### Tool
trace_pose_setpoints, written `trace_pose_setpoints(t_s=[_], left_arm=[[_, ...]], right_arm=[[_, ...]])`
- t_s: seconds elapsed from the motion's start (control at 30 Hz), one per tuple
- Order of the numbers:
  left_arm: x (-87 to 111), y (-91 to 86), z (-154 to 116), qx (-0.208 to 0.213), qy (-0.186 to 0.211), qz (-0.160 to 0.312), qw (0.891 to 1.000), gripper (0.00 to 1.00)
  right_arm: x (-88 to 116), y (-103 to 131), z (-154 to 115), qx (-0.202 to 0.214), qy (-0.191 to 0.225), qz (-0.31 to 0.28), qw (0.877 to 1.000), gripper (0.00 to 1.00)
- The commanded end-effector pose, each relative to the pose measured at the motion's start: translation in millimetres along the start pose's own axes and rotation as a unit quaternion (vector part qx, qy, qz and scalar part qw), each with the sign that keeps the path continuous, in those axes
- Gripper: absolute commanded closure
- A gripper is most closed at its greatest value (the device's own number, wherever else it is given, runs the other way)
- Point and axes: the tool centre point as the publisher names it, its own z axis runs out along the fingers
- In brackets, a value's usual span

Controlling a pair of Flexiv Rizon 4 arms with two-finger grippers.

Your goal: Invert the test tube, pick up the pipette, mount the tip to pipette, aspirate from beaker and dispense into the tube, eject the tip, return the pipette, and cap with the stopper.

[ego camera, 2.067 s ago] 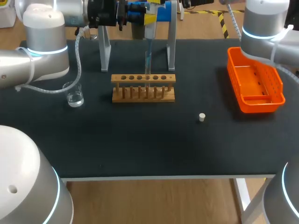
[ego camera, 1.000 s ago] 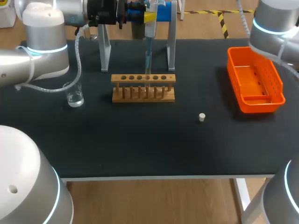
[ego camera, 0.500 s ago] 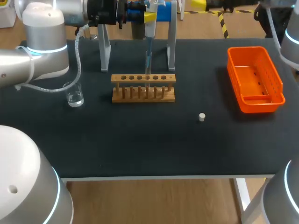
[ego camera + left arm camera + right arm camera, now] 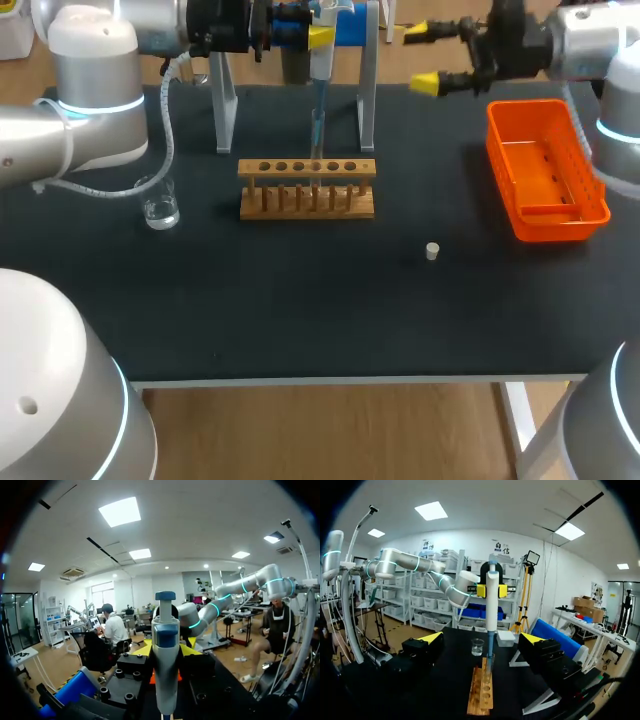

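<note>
Pipette [image 4: 320, 62] hangs upright over the wooden rack [image 4: 307, 187], clamped in the left end effector [image 4: 318, 37]. Its tip [image 4: 317, 128] points down at a middle hole; a clear tube stands in it. Right end effector [image 4: 420, 58] is released, fingers spread, up at the back of the counter [image 4: 300, 300] between the pipette and the orange tray [image 4: 497, 150], aimed at the pipette. Risk: a sideways touch shoves the pipette, so the tip drags the rack or misses the tube and spills. Stopper [image 4: 432, 251] lies loose, well apart from the rack.
</note>
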Motion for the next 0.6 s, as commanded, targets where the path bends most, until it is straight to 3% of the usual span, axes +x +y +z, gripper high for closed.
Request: trace_pose_setpoints(t_s=[0.03,0.6], left_arm=[[-0.5,-0.7,-0.7,-0.001,0.002,0.000,1.000,1.00],[-0.5,-0.7,-0.7,-0.001,0.002,0.000,1.000,1.00]], right_arm=[[-10.9,-27.1,19.1,-0.006,0.011,0.007,1.000,0.00],[-12.7,-77.1,71.5,0.021,0.045,0.042,0.998,0.00]])
